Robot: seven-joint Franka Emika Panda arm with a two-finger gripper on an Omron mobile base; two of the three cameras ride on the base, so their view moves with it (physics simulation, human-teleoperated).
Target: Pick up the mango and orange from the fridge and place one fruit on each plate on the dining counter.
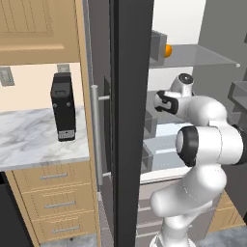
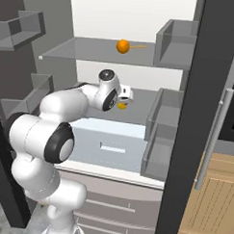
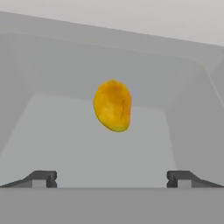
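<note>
The fridge [image 1: 128,120] stands open with its dark door swung out. On its upper grey shelf sits the orange [image 2: 123,46], also seen at the shelf's left end as the orange [image 1: 168,50]. A yellow-orange mango [image 3: 113,105] lies on the middle shelf, straight ahead of my gripper [image 3: 111,179], a short way beyond the fingertips. A sliver of the mango [image 2: 122,106] peeks out past the hand. The gripper is open, its two dark fingertips [image 3: 43,178] spread wide with nothing between them. My hand [image 2: 112,93] reaches into the fridge at middle-shelf height.
The open dark door [image 1: 130,144] with its silver bar handle [image 1: 96,135] stands close to the arm's left. Grey door bins [image 2: 161,135] line the right side. A steel drawer [image 2: 108,145] lies under the arm. A marble wall counter [image 1: 38,140] holds a black appliance [image 1: 63,106].
</note>
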